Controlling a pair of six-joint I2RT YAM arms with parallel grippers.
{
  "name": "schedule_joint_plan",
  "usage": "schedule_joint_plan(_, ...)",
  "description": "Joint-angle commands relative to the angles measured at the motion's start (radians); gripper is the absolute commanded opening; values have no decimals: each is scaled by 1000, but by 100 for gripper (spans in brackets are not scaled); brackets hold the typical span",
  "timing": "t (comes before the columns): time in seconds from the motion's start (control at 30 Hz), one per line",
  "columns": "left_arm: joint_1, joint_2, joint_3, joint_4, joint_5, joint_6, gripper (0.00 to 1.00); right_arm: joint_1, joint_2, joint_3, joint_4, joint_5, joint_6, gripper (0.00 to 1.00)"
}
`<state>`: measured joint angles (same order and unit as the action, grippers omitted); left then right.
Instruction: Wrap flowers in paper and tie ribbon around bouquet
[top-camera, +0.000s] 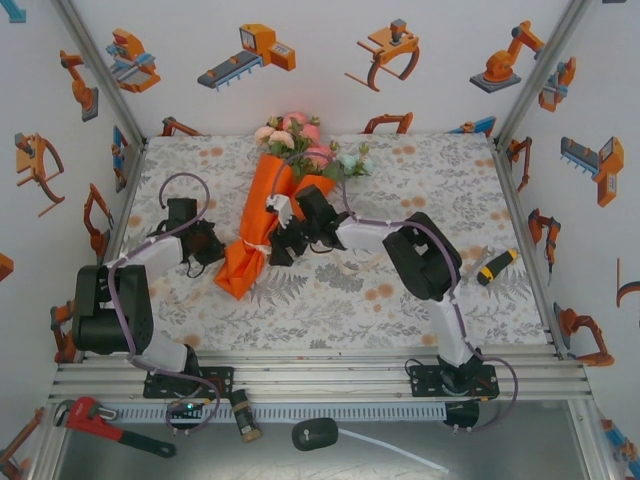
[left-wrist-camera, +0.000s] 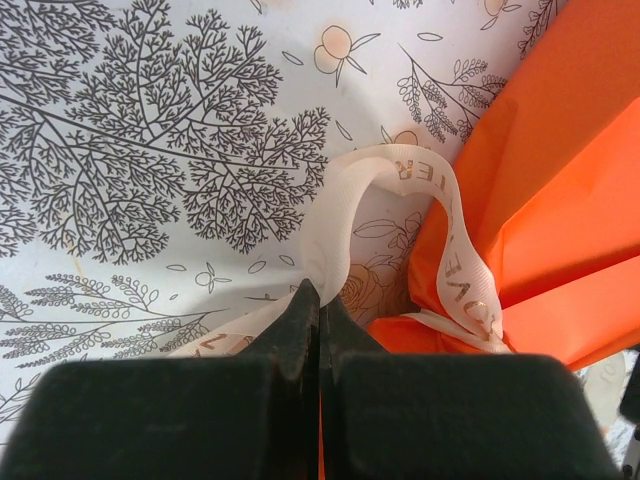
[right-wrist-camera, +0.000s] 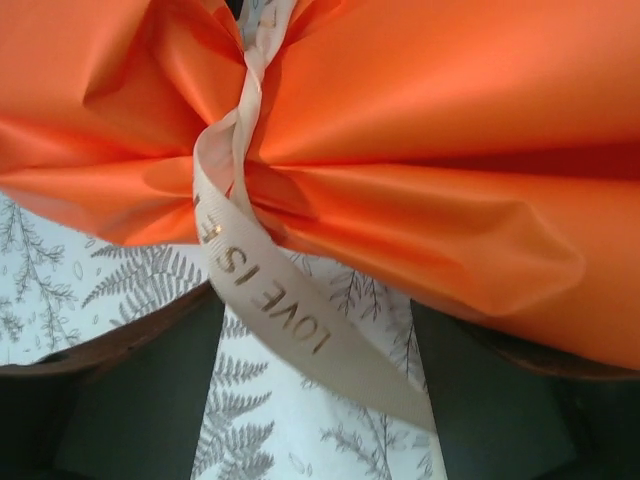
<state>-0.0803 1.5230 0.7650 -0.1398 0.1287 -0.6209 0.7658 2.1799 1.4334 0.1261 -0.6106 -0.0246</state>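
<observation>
The bouquet (top-camera: 262, 225) lies diagonally on the cloth, an orange paper (top-camera: 275, 195) cone with pink and cream flowers (top-camera: 300, 140) at its far, wide end. A cream ribbon (top-camera: 256, 244) with gold lettering circles the cone's narrow waist. Just left of the cone, my left gripper (left-wrist-camera: 320, 295) is shut on the ribbon (left-wrist-camera: 335, 215), which arches from the tips over to the paper (left-wrist-camera: 560, 190). At the cone's right side my right gripper (right-wrist-camera: 315, 400) stands open. A loose ribbon (right-wrist-camera: 270, 300) tail hangs between its fingers (right-wrist-camera: 130, 390) without being pinched, below the gathered paper (right-wrist-camera: 420, 120).
An orange-and-black handled tool (top-camera: 497, 266) lies on the cloth at the right. A red pipe wrench (top-camera: 95, 418) and a black puck (top-camera: 315, 433) with a white cable sit on the front ledge. Printed walls close in the back and sides.
</observation>
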Motion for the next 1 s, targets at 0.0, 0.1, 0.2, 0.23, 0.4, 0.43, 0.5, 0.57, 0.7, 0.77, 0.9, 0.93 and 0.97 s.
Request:
schedule_joint_plan(0.0, -7, 1, 27, -3, 8, 7, 0, 6, 8, 32, 25, 2, 47, 40)
schedule_joint_plan(0.1, -7, -22, 22, -22, -8, 5, 0, -3, -76, -66, 60, 54, 82, 1)
schedule_joint_plan(0.2, -13, -51, -1, -20, 23, -14, 0, -37, -209, -244, 149, 162, 160, 0)
schedule_joint_plan(0.23, -18, -62, -13, -21, 30, -21, 0, -58, -256, -309, 192, 216, 216, 0)
schedule_joint_plan(0.4, -66, -106, -70, -30, 30, -39, 0, -196, -433, -567, 286, 376, 461, 0)
schedule_joint_plan(0.43, -71, -111, -78, -35, 19, -40, 0, -224, -453, -601, 298, 376, 489, 0)
schedule_joint_plan(0.5, -72, -120, -88, -49, -37, -43, 0, -257, -478, -652, 306, 395, 518, 0)
schedule_joint_plan(0.57, -62, -128, -89, -70, -100, -49, 0, -286, -496, -694, 310, 434, 558, 0)
schedule_joint_plan(0.7, 2, -131, -93, -75, -127, -48, 0, -363, -530, -792, 373, 503, 675, 0)
schedule_joint_plan(0.77, 43, -135, -99, -73, -128, -55, 0, -404, -548, -830, 380, 543, 721, 0)
schedule_joint_plan(0.9, 110, -161, -121, -84, -160, -80, 0, -494, -571, -904, 381, 597, 818, 0)
schedule_joint_plan(0.93, 116, -169, -126, -86, -173, -85, 0, -510, -578, -920, 380, 609, 830, 0)
schedule_joint_plan(0.97, 120, -174, -129, -86, -181, -89, 0, -518, -584, -929, 372, 623, 836, 0)
